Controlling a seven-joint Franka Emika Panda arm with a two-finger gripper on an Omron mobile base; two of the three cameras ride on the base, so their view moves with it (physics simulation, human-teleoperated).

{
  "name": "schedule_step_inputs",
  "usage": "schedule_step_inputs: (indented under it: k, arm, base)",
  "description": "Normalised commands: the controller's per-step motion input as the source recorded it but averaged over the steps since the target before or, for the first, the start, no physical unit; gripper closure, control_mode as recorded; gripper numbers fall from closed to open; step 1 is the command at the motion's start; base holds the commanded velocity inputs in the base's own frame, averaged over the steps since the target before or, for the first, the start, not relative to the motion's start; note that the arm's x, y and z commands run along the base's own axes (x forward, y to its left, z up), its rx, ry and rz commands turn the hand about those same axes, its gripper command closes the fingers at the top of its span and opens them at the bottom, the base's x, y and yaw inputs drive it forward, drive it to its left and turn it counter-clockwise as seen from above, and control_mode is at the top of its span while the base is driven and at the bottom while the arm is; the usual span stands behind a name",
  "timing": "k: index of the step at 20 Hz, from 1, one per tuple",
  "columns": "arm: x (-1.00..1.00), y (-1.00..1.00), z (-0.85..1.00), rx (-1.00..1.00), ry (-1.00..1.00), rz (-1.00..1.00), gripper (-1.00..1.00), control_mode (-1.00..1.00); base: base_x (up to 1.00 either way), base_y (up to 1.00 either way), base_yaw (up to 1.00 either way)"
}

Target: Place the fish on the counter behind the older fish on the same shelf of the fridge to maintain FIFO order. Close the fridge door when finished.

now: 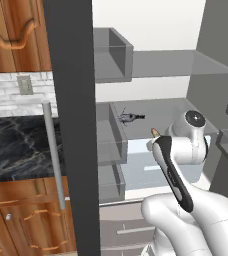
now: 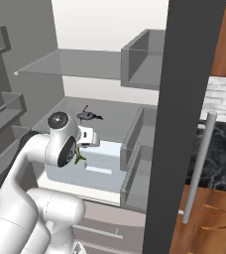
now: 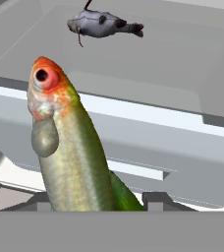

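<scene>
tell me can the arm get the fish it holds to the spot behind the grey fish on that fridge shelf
Probably yes. The fridge door stands open, the tool is shut on the green-backed, orange-headed fish before the flat grey shelf, and the small grey older fish leaves bare shelf behind it.

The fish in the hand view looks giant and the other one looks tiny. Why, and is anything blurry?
Hand view: the held fish sits right at the camera, so it looms; the older fish lies farther back on the shelf. Both look sharp. Left base view: flat, even light, only soft shading inside the fridge.
</scene>
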Motion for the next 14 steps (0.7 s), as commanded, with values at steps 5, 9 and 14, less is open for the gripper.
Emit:
schedule_step_inputs:
  k: [5, 9, 14]
  arm:
    - [0.00, 0.00, 0.00, 0.00, 0.00, 0.00, 1.00, 1.00]
    - [0.00, 0.00, 0.00, 0.00, 0.00, 0.00, 1.00, 1.00]
    - [0.00, 0.00, 0.00, 0.00, 0.00, 0.00, 1.00, 1.00]
  base:
    - [0.41, -0.25, -0.01]
    - [0.80, -0.03, -0.06]
    - [0.99, 0.00, -0.07]
